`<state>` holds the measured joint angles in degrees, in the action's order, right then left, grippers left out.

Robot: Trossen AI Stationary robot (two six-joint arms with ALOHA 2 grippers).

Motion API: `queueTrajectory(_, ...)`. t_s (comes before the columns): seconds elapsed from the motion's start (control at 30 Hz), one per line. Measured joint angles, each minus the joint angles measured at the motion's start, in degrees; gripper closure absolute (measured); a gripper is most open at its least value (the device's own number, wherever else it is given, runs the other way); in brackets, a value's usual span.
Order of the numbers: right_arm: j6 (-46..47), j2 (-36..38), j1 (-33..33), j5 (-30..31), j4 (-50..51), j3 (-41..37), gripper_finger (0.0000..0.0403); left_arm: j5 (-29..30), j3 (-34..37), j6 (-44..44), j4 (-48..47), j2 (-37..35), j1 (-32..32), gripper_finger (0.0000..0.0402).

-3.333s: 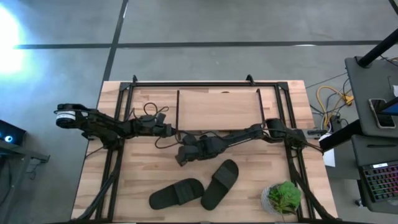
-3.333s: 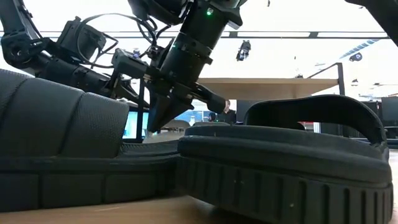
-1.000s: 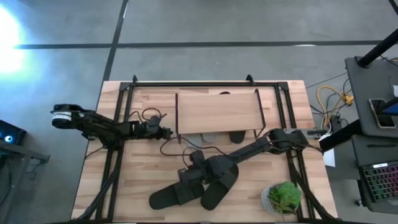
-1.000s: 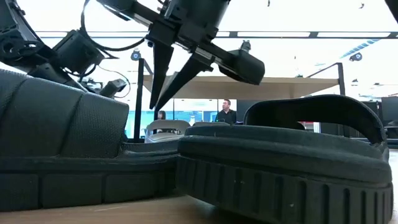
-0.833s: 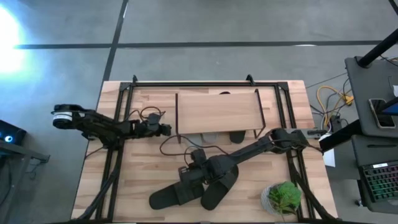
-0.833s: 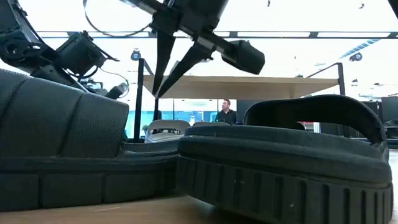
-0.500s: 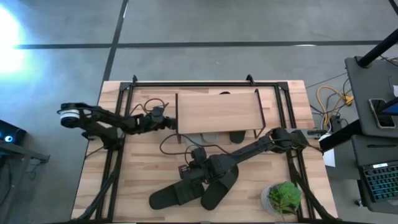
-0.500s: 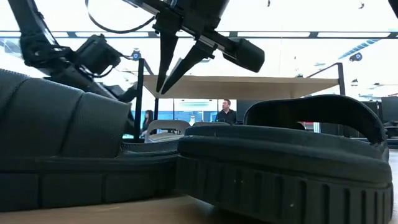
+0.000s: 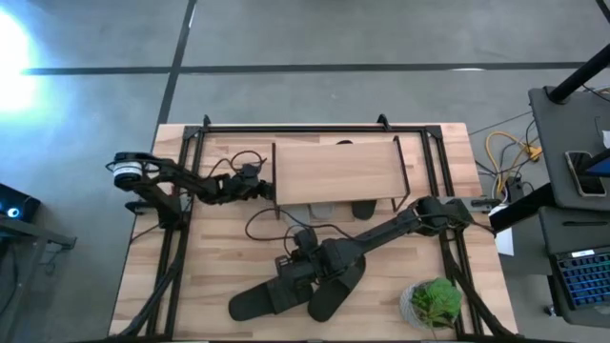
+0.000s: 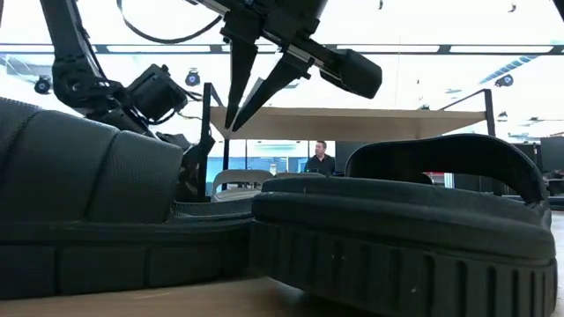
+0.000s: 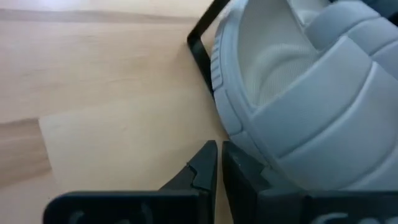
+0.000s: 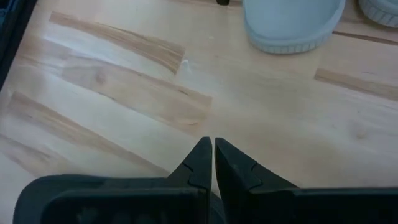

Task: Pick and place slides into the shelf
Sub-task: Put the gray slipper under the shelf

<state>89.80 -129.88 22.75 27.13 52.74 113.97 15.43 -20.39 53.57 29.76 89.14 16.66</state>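
Observation:
Two black slides lie sole-down on the table's near part, one (image 9: 255,303) left of the other (image 9: 329,301); in the low view they fill the foreground (image 10: 79,211), (image 10: 414,220). My right gripper (image 9: 284,276) hangs shut above them (image 10: 232,123) and touches nothing. The shelf (image 9: 334,170) stands at the far middle. A light grey slide (image 9: 322,210) and a black slide (image 9: 363,209) stick out from under it. My left gripper (image 9: 267,190) is shut at the shelf's left leg, beside a grey slide (image 11: 298,93). My left gripper (image 11: 219,148) is shut and comes in slanting down from the table's left. The outer side of one finger (image 11: 245,171) lies along the grey slide's sole rim (image 11: 261,155), low by the table. I cannot tell whether it touches. The slide rests on the tabletop.
A potted plant (image 9: 434,303) stands at the near right corner. Black frame rails (image 9: 176,238) run along the table's left and right sides. The shelf's thin black leg (image 11: 200,53) stands just beyond the left fingers. Bare wood (image 12: 124,93) lies under the right gripper.
My left gripper has moved down toward the tabletop, by the shelf's left leg, staying shut. My right gripper has risen a little above the black slides and stays shut. The slides have not moved.

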Motion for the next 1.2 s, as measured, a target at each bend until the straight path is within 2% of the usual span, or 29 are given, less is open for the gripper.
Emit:
queueTrajectory(0.23,-0.07,0.0,-0.03,-0.02,1.08,-0.11,0.039,1.55,-2.07,-0.56,7.38,3.84,1.96,0.0389)
queueTrajectory(0.43,-0.2,0.0,-0.01,-0.04,1.08,-0.11,0.039,-0.9,-4.62,-0.58,7.45,7.55,2.22,0.0389)
queueTrajectory(0.57,-0.23,0.0,-0.01,-0.41,1.06,-0.11,0.039,-1.94,-3.41,-4.15,7.78,6.78,2.44,0.0389)
queueTrajectory(0.7,-1.57,0.0,0.21,-1.78,1.06,-0.11,0.039,-1.61,0.26,-5.03,6.48,1.17,3.71,0.0389)
queueTrajectory(0.9,-4.79,0.0,0.98,-3.14,1.09,-0.11,0.039,-3.44,7.29,-4.98,6.9,-13.03,3.85,0.0389)
queueTrajectory(1.0,-4.32,0.0,0.85,-5.73,2.31,-0.11,0.039,-7.07,8.96,-5.48,7.25,-20.26,3.85,0.0389)
queueTrajectory(1.2,-2.14,3.5,0.83,-6.19,10.46,-1.31,0.039,-17.65,10.37,-5.88,6.97,-34.75,3.46,0.0389)
